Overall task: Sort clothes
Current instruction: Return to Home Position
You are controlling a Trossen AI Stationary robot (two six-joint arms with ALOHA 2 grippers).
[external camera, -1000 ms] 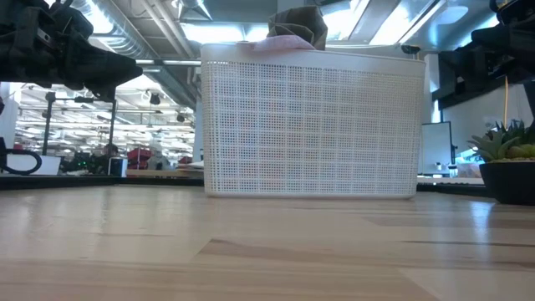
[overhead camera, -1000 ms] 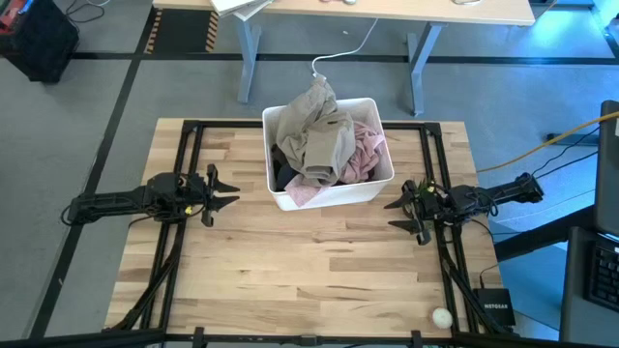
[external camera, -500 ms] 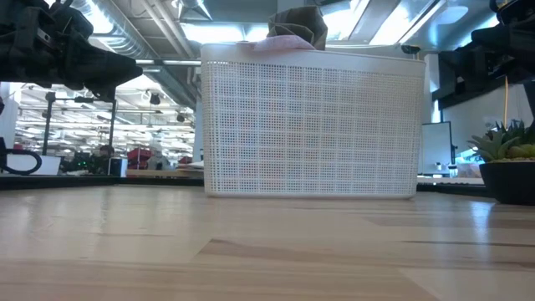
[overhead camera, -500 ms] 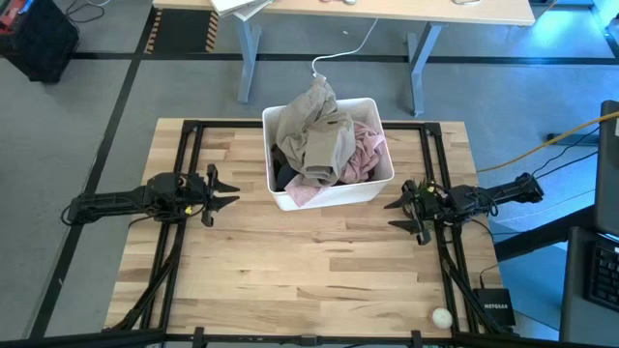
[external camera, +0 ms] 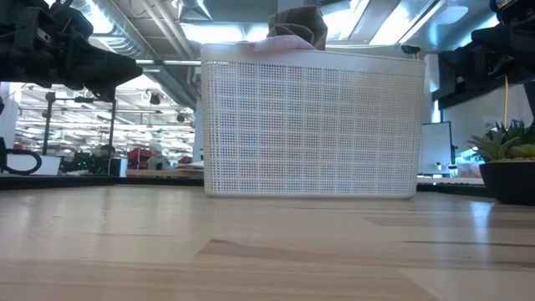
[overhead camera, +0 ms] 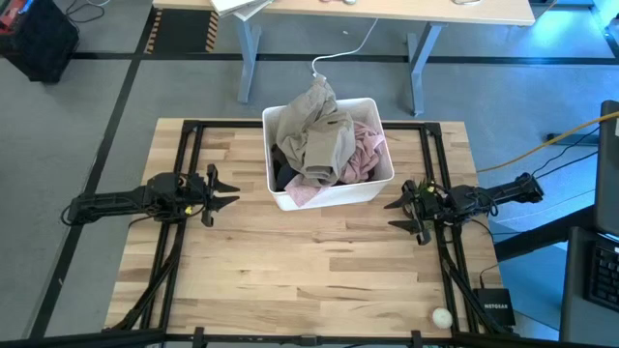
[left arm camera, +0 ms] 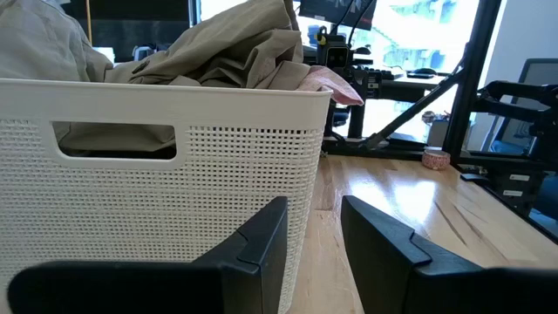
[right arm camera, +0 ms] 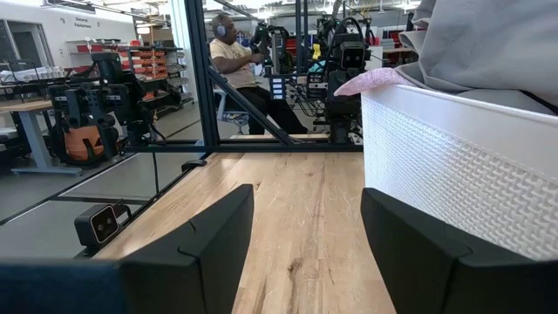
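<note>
The white perforated bin (overhead camera: 329, 193) stands at the far middle of the wooden table (overhead camera: 309, 271), close to the table's far edge, and all the clothes are inside it. A khaki-beige garment (overhead camera: 319, 130) is heaped highest and rises above the rim; a pale pink garment (overhead camera: 363, 150) lies toward the right side with a fold draped over the near rim, and a black garment (overhead camera: 282, 169) shows low at the left wall.

The left gripper (overhead camera: 227, 190) hovers over the table left of the bin, fingers apart with nothing between them, pointing at the bin's left wall. The right gripper (overhead camera: 397, 213) hovers just off the bin's near right corner, fingers spread wide and empty.

The near half of the table is bare wood, from the bin's front wall to the near edge. A black frame (overhead camera: 189, 155) runs along the table's sides. A small white ball (overhead camera: 441, 316) sits by the near right corner.

In the right wrist view a person (right arm camera: 234, 57) sits well beyond the table.
</note>
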